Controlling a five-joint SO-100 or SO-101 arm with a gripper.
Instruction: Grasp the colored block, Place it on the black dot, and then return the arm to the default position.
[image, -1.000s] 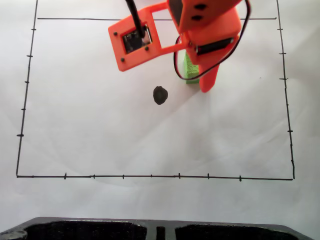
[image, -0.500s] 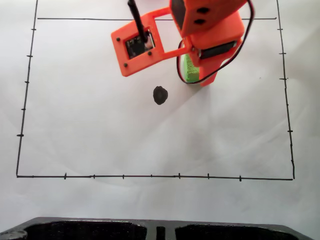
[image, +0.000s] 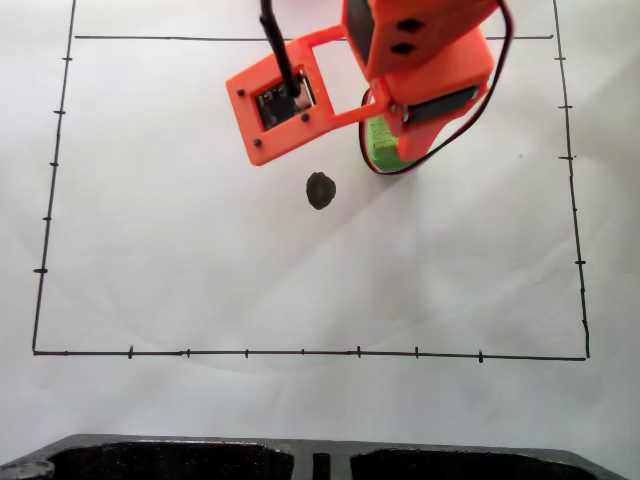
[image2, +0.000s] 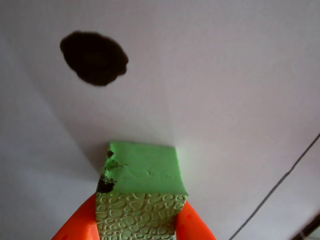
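The green block (image2: 142, 192) with its crackled face sits between my two orange fingers (image2: 192, 225), and my gripper (image2: 140, 227) is shut on it. It hangs a little above the white paper. In the fixed view the block (image: 378, 143) peeks out under the orange arm (image: 425, 70), right of the framed camera module (image: 280, 103). The black dot (image: 320, 190) lies on the paper below and left of the block; in the wrist view the dot (image2: 94, 57) is up and to the left, apart from the block.
A thin black border with ticks (image: 300, 352) frames the paper. A dark tray edge (image: 320, 458) runs along the bottom of the fixed view. Black and red wires (image: 400, 165) loop beside the block.
The arm has lifted with the block held in it; the lower finger tip that reached the paper beside the block is now drawn up, and the camera module shifted slightly right.
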